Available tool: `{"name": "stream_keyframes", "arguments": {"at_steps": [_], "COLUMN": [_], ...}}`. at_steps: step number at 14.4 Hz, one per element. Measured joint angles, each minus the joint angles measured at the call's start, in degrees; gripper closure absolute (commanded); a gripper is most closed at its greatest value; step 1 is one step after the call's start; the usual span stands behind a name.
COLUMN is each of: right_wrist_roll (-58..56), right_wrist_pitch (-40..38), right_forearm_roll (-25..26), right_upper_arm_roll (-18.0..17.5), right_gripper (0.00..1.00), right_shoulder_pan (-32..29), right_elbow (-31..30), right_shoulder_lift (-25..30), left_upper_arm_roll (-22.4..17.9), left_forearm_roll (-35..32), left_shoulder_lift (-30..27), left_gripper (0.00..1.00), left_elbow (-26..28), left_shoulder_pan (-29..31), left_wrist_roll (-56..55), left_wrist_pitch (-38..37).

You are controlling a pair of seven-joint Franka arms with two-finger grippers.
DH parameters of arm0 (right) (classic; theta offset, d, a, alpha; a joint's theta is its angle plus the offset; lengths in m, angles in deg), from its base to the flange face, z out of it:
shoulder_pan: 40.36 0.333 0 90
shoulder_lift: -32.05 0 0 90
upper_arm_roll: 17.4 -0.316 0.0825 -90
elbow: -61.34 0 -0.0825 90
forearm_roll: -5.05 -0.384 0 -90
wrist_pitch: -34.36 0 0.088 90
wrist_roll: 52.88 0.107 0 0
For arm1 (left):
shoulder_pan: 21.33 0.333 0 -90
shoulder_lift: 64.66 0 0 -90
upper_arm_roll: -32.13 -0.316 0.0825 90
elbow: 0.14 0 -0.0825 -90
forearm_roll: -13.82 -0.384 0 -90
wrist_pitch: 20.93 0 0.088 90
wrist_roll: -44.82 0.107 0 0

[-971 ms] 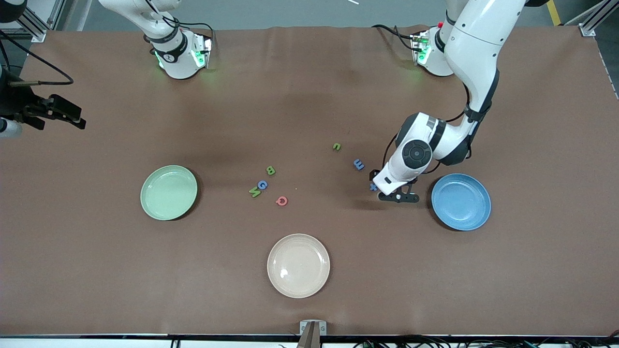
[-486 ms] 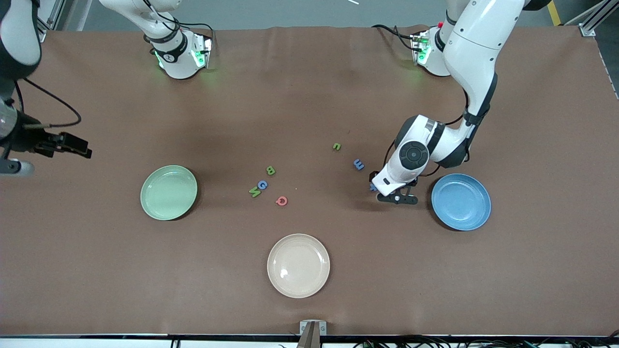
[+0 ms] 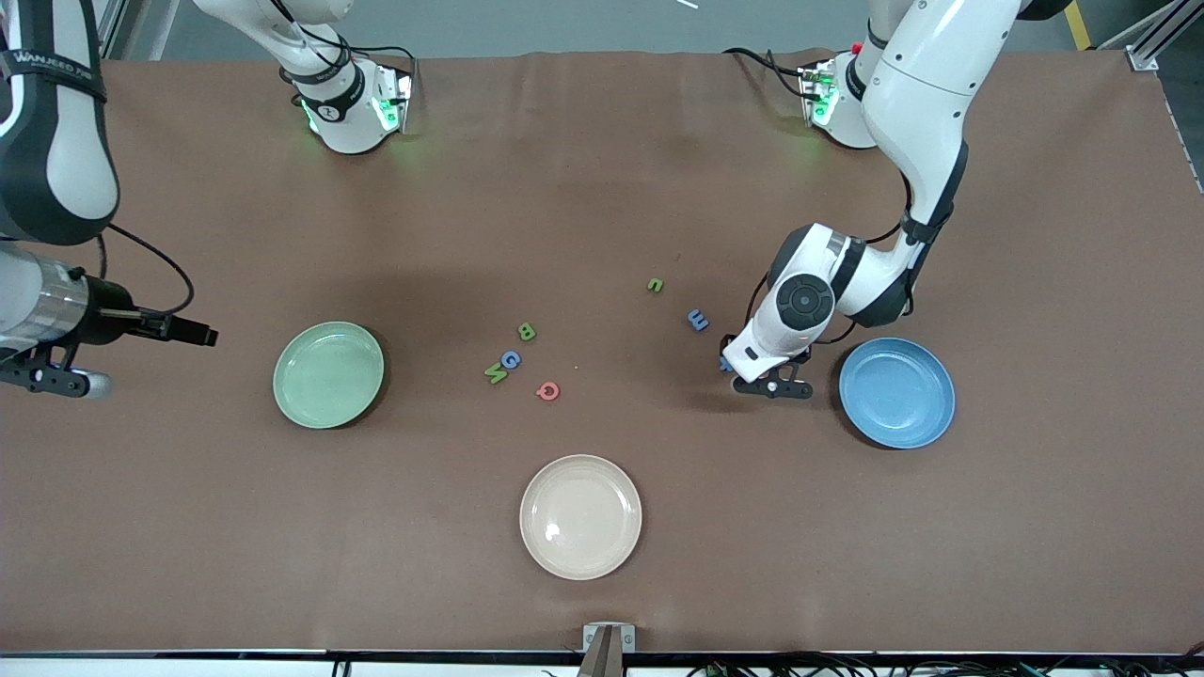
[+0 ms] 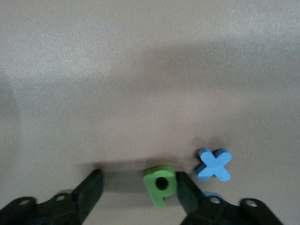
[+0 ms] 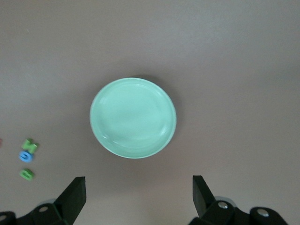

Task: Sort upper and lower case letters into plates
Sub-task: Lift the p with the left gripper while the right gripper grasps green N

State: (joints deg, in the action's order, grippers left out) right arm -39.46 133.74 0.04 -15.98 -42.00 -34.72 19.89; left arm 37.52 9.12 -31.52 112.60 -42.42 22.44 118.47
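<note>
Left claw (image 4: 140,197) — around chunky green p (image 4: 160,184)

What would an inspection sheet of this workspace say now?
Surface: brown cover, slightly creased.
Job's things: green plate and blue plate, both empty; letters B, G, N, Q, m, small green letter, x, p on the cover.
Clutter: beige plate, empty.
Grippers: left gripper low, open around p; right gripper open, over the cover near green plate.
Cables: cable loops at right wrist.
Surroundings: frame post at corner.
</note>
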Motion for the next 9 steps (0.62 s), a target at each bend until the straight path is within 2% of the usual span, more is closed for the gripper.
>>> {"name": "stream_keyframes", "arguments": {"at_steps": [4, 7, 9], "right_wrist_roll": [20.3, 33.6, 40.9], "right_wrist_pitch": [6.2, 12.4, 16.7], "right_forearm_roll": [-0.1, -0.1, 0.0], "right_upper_arm_roll": [-0.6, -0.7, -0.8], "right_gripper": [0.00, 0.00, 0.00], "right_shoulder_pan": [8.3, 14.3, 18.4], "right_elbow": [-1.4, -1.8, -2.0], "right_shoulder_lift": [-2.3, -7.2, -11.1], "left_upper_arm_roll": [0.0, 0.0, 0.0], "left_forearm_roll": [0.0, 0.0, 0.0], "left_shoulder_lift": [0.0, 0.0, -0.1], "left_gripper": [0.46, 0.53, 0.54], "left_elbow": [-0.2, -0.2, -0.3], "left_shoulder_pan": [0.0, 0.1, 0.1], "left_wrist_roll": [0.0, 0.0, 0.0], "left_wrist_pitch": [0.0, 0.0, 0.0]}}
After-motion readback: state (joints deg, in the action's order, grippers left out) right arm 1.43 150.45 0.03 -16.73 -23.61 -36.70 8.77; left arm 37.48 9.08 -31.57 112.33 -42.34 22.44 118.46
